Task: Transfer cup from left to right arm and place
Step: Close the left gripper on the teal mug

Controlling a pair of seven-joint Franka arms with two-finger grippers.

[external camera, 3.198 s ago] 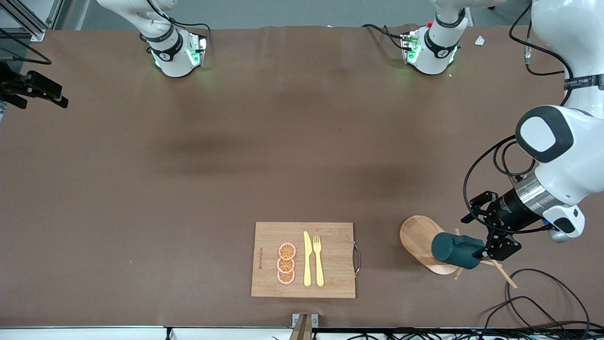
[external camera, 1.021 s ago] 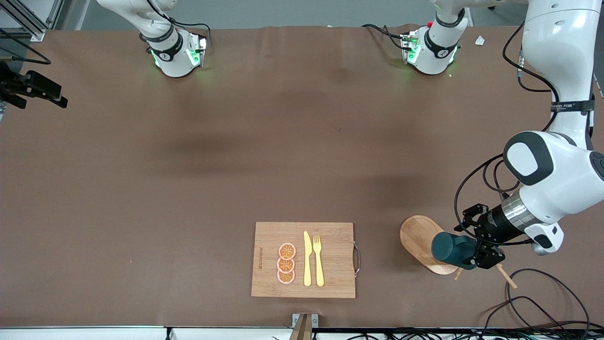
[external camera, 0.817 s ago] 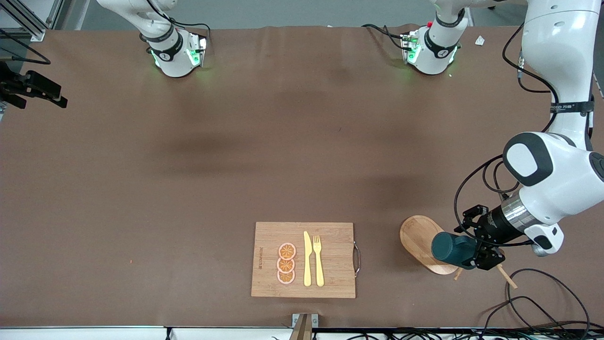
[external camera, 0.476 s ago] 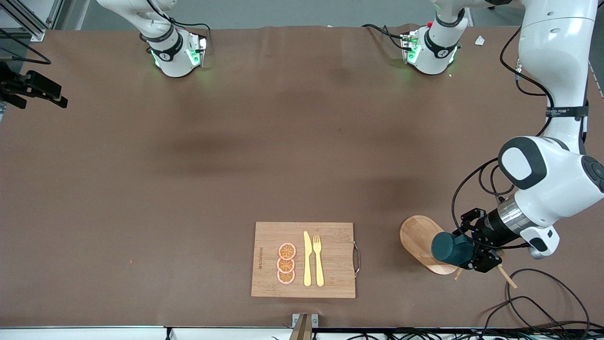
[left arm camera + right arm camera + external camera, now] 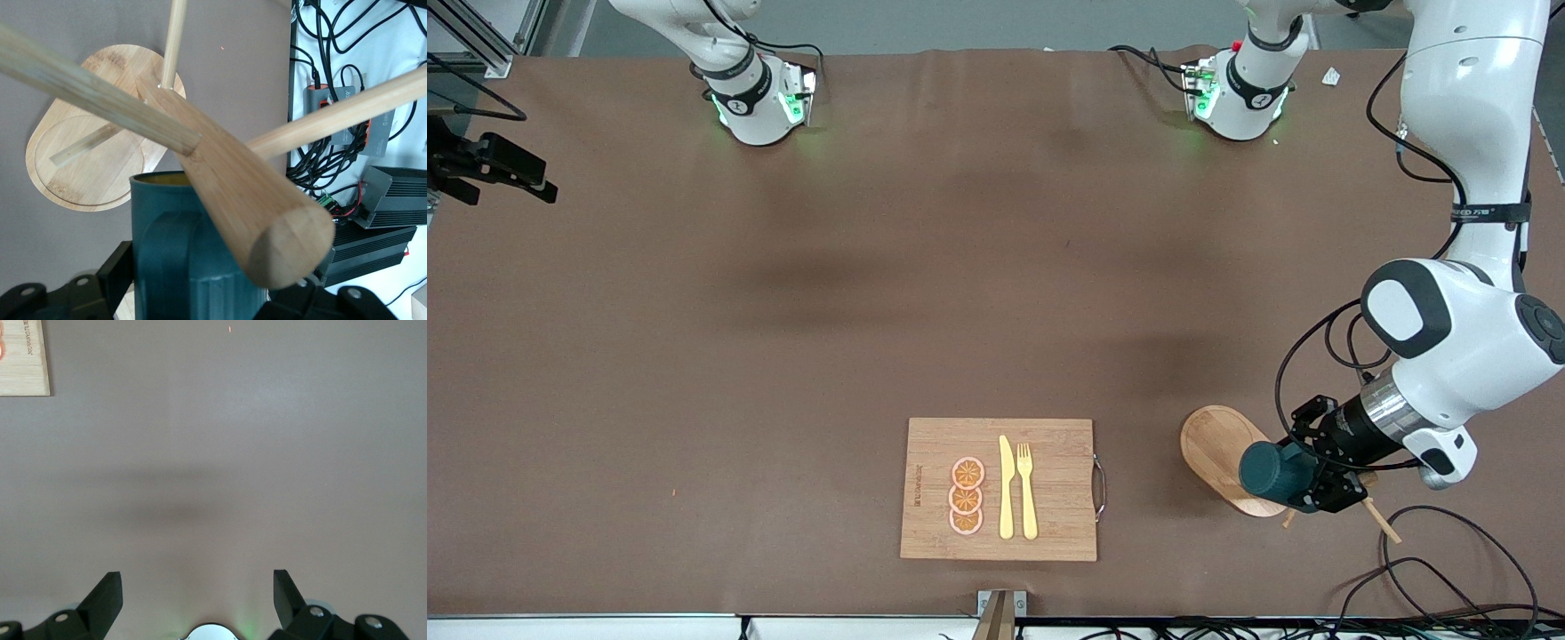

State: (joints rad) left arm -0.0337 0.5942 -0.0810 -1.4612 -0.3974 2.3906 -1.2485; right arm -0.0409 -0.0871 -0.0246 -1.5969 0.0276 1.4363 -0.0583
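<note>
On the cutting board (image 5: 1049, 533): three orange slices (image 5: 967, 497), one knife (image 5: 1006, 487), one fork (image 5: 1027, 489).

One cup (image 5: 1270, 468), one peg rack (image 5: 1216, 449), one cutting board (image 5: 1049, 480), apparently three orange slices (image 5: 967, 496).

A brown table (image 5: 960, 267) carries everything. A wooden cutting board (image 5: 1049, 444) with a metal handle lies on it toward the front camera, near the middle. Toward the left arm's end, about as near to that camera, the oval base of a wooden peg rack (image 5: 1214, 449) rests on the surface. Both arm bases stand along the edge farthest from the camera.
</note>
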